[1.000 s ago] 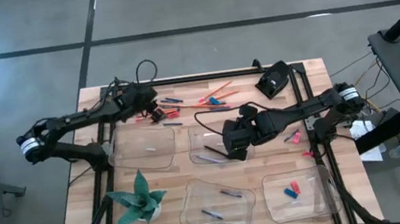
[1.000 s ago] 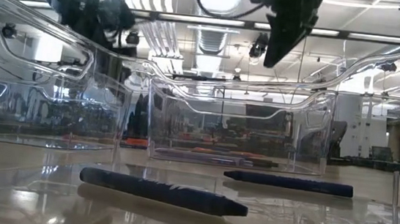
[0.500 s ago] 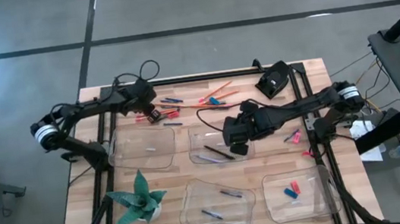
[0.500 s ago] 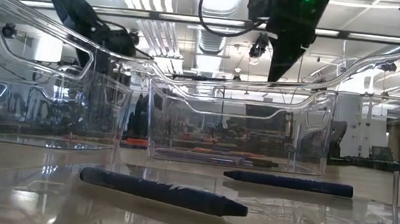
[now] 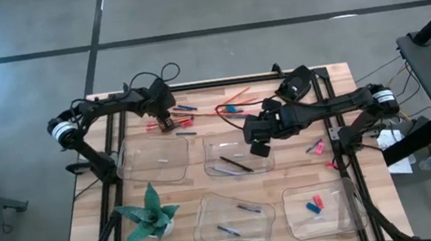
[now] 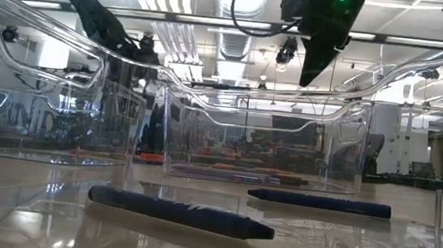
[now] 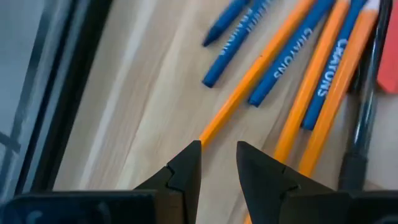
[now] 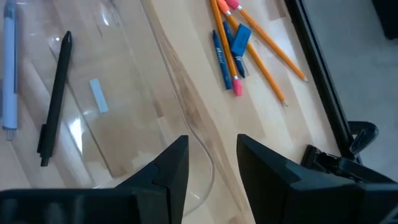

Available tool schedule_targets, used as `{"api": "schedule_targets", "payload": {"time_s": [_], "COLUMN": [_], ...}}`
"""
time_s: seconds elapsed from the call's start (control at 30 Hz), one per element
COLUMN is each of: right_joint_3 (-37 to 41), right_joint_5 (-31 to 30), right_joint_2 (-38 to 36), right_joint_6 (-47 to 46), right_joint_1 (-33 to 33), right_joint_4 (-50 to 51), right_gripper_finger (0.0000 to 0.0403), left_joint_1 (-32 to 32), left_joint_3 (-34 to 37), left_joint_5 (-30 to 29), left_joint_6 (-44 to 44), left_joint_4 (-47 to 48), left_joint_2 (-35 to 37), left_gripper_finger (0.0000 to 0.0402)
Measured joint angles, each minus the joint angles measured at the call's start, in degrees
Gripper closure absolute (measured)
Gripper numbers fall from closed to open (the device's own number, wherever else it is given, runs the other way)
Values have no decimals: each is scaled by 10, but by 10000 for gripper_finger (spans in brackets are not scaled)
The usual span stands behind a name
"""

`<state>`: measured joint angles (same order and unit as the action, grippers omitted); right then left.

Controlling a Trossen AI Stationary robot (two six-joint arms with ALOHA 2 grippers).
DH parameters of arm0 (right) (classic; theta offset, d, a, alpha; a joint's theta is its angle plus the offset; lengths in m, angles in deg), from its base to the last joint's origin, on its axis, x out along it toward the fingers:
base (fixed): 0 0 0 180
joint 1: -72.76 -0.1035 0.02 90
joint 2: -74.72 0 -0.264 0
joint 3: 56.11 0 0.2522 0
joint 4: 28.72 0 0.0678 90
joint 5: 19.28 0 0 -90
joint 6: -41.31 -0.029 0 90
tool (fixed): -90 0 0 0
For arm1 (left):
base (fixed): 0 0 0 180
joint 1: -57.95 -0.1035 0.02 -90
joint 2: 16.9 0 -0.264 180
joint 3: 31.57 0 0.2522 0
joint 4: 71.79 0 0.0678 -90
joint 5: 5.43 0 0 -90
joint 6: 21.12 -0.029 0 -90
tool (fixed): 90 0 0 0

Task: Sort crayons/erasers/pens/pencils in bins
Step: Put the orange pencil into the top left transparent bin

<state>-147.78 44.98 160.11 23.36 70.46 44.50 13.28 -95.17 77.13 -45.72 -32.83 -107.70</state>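
My left gripper [image 7: 217,163] hangs low over the far side of the table [image 5: 334,81], its jaws a narrow gap apart with nothing between them. An orange pencil [image 7: 255,86] ends just ahead of that gap, running away from the fingertips [image 7: 189,158] without touching them. Beside it lie blue crayons [image 7: 289,57], each printed "CRAYONS" in white, more orange pencils between them, and a red eraser [image 7: 388,68] at the edge of the wrist view. A black pen [image 7: 357,134] lies alongside.

My right gripper [image 8: 211,158] hovers over the far rim of the middle bin [image 5: 232,158], jaws apart and holding nothing. Inside that bin, a black pen [image 8: 55,99] lies flat, with a pale pen [image 8: 9,74] beside it and a small pale label [image 8: 98,96] on the bin floor. Beyond the rim, on bare wood, three orange pencils [image 8: 273,46], two blue crayons [image 8: 219,53] and a blue eraser [image 8: 239,38] lie together; the crayons' print is too small to read.

Seen from above, four clear bins sit on the table: the right near one [image 5: 319,211] holds a red and a blue eraser [image 5: 316,203], the left far one [image 5: 154,159] looks nearly bare. A green paper plant [image 5: 151,213] stands at the left near corner.
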Motion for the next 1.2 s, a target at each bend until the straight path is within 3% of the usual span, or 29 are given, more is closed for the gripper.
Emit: {"api": "schedule_targets", "payload": {"time_s": [0.47,0.77,1.03,1.2], "right_joint_3": [22,26,26,26], "right_joint_5": [1,1,1,1], "right_joint_2": [-10,-10,-10,-10], "right_joint_6": [0,2,2,0], "right_joint_1": [0,0,0,0], "right_joint_4": [-1,-1,0,0], "right_gripper_finger": [275,275,275,275], "left_joint_1": [-26,-29,-29,-29], "left_joint_3": [-47,-52,-47,-47], "left_joint_5": [8,37,45,45], "left_joint_6": [-19,-29,-28,-15], "left_joint_4": [12,31,34,33], "left_joint_2": [-78,-88,-85,-84], "left_gripper_finger": [314,315,387,391]}}
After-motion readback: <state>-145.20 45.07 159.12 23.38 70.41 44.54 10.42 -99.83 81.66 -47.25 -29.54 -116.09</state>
